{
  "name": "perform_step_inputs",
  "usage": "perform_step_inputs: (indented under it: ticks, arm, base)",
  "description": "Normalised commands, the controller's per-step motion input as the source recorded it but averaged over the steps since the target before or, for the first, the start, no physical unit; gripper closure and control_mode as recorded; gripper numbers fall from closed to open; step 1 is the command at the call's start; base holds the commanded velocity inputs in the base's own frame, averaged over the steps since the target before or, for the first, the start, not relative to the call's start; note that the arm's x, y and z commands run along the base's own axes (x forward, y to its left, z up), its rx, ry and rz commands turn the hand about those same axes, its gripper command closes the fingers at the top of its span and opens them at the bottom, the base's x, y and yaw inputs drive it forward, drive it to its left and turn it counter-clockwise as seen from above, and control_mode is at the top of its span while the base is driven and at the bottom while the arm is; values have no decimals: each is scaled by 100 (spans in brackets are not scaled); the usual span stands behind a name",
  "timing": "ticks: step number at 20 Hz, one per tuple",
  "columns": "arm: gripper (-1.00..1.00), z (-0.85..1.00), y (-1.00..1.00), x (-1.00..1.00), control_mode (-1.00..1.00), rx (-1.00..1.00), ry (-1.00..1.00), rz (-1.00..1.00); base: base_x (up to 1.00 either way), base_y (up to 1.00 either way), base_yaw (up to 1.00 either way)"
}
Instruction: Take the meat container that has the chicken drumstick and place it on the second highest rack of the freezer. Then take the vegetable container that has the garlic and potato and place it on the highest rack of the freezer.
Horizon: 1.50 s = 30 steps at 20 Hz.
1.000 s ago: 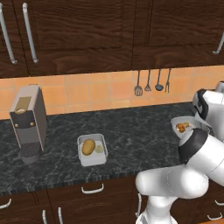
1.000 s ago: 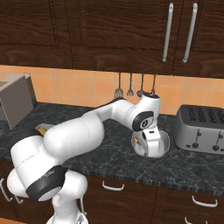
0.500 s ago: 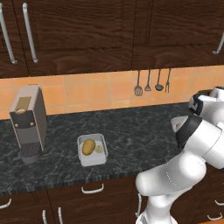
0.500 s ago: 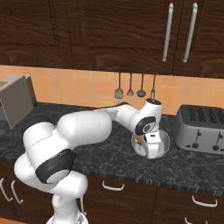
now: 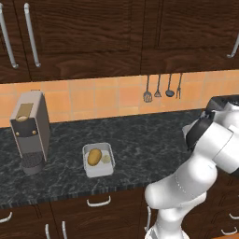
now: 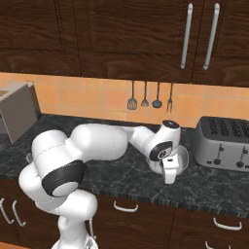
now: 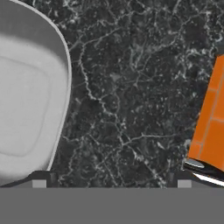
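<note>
The gripper (image 7: 111, 183) has its fingers wide apart, holding nothing, beside a grey tray (image 7: 26, 109). No words can be read anywhere.

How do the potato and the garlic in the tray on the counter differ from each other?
The potato is yellow-brown, while the garlic is pale and whitish. The potato is clearly larger and oval; the garlic is a small round bulb. The potato lies on the tray's left side, the garlic on its right. Both rest inside the same tray.

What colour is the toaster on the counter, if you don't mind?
Grey, with dark slots on top; the toaster shows best in the right base view.
</note>
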Motion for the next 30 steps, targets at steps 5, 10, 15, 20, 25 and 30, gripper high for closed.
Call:
perform_step_inputs:
  ticks: [5, 10, 15, 20, 25, 30]
  arm:
    - [-100, -9, -11, 31, -100, -4, 0, -9]
    - [-100, 0, -5, 30, -100, -2, 0, -7]
    - [-100, -28, -5, 7, -100, 0, 0, -3]
    - [-100, -42, -4, 0, -100, 0, 0, -2]
    - [-100, -37, 0, 0, -100, 0, 0, -3]
    - [100, -31, -2, 0, -100, 0, 0, -3]
  base:
    - [0, 0, 0]
    - [0, 0, 0]
    - [0, 0, 0]
    - [0, 0, 0]
    - [0, 0, 0]
    - [0, 0, 0]
